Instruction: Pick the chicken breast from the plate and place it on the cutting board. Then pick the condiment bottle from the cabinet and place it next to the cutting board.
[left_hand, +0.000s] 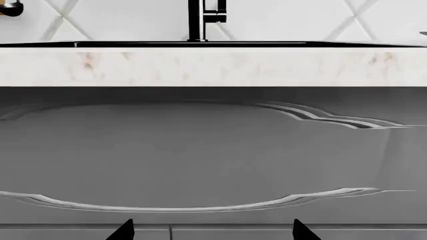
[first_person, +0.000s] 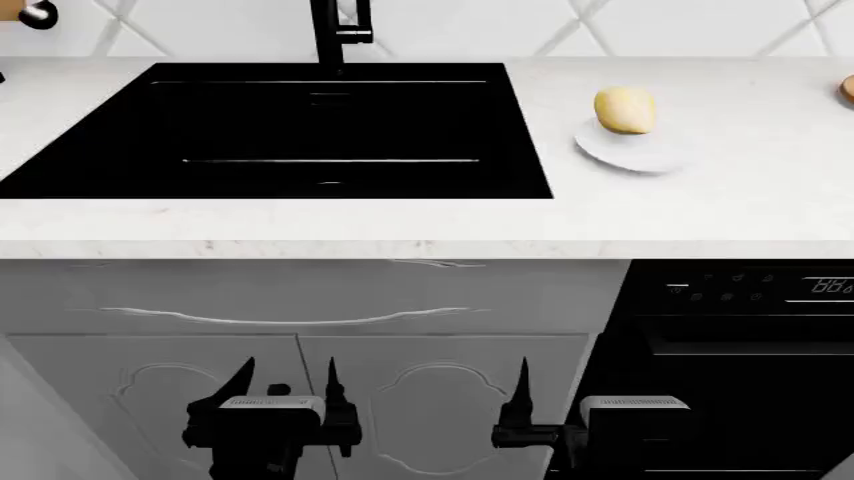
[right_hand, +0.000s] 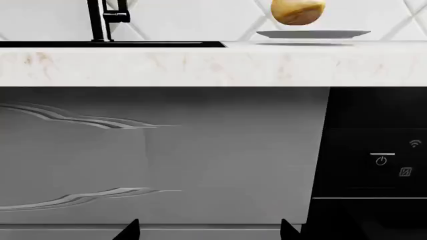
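The pale yellow chicken breast (first_person: 625, 109) lies on the white plate (first_person: 627, 152) on the counter, right of the sink. It also shows in the right wrist view (right_hand: 297, 11), on the plate (right_hand: 313, 34). My left gripper (first_person: 287, 378) and right gripper (first_person: 574, 385) hang low in front of the cabinet fronts, well below the counter. Both are open and empty, as the left wrist view (left_hand: 212, 232) and right wrist view (right_hand: 209, 232) show. A brown sliver (first_person: 847, 90) at the counter's far right may be the cutting board; I cannot tell. The condiment bottle is out of view.
A black sink (first_person: 334, 130) with a black faucet (first_person: 334, 30) is set in the white marble counter (first_person: 400, 225). Grey cabinet drawer and doors (first_person: 334, 300) stand below it. A black appliance front (first_person: 747, 340) is below the plate's side.
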